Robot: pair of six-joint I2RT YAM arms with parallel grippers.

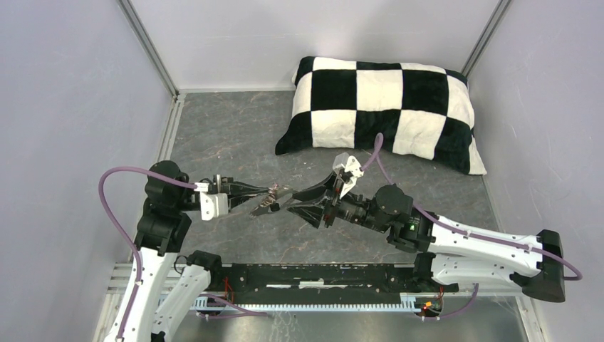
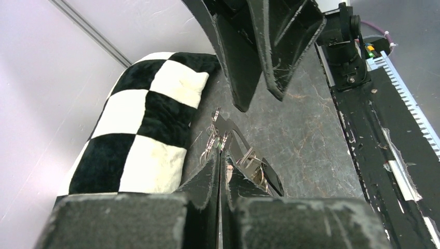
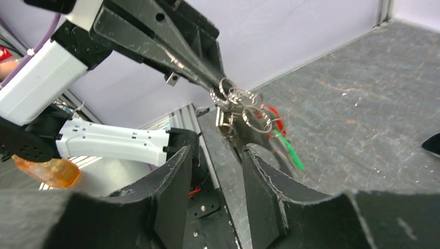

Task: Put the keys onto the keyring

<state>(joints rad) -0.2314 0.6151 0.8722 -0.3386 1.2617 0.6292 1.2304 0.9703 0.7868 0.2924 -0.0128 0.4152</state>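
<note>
dangling keys (image 3: 243, 105) between shut left jaws

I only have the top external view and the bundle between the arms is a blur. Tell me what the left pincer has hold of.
Observer: In the right wrist view, the left pincer is shut on a cluster of metal rings.
Operator: Name the tags hanging there.
Observer: A red tag and a green tag dangle below the rings. I cannot make out a black one.
Operator: Check the left wrist view for the fob.
Observer: A dark flat piece, likely the fob, sticks out beside the rings at that pincer's tips.
Operator: Report the right pincer.
Observer: The right pincer is open with nothing between its fingers, and the rings hang just beyond them.
</note>
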